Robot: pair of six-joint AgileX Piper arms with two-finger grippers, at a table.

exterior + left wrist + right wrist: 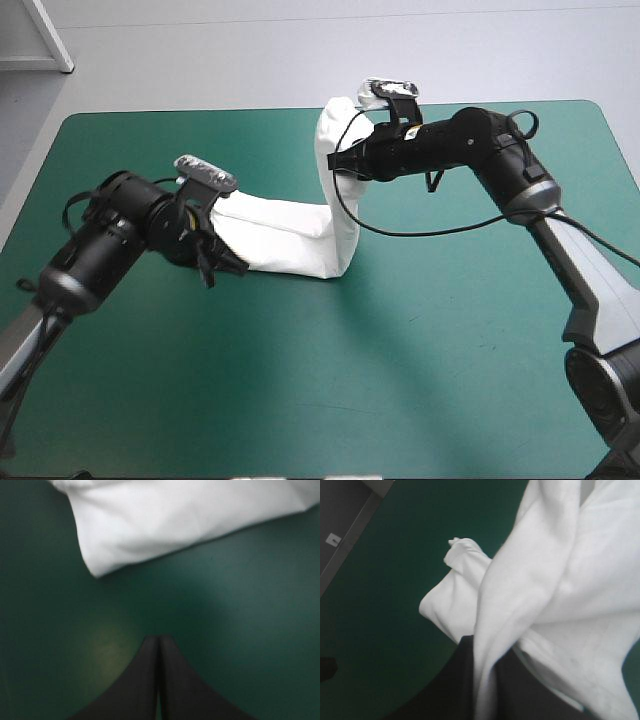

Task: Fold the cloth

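The white T-shirt [290,232] is folded into a long strip that lies on the teal-green table and bends upward at its right end. My right gripper [338,160] is shut on the T-shirt's [555,595] raised end, holding it above the table; the cloth runs between its black fingers [457,685]. My left gripper [235,266] is shut with nothing in it, just off the strip's near left corner. In the left wrist view the T-shirt's corner [165,520] lies a short way ahead of my left gripper [159,642], apart from it.
The teal-green cover [400,380] stretches wide toward the near edge. The table's far edge [200,112] runs behind the lifted cloth. A white panel [40,35] stands beyond the far left corner.
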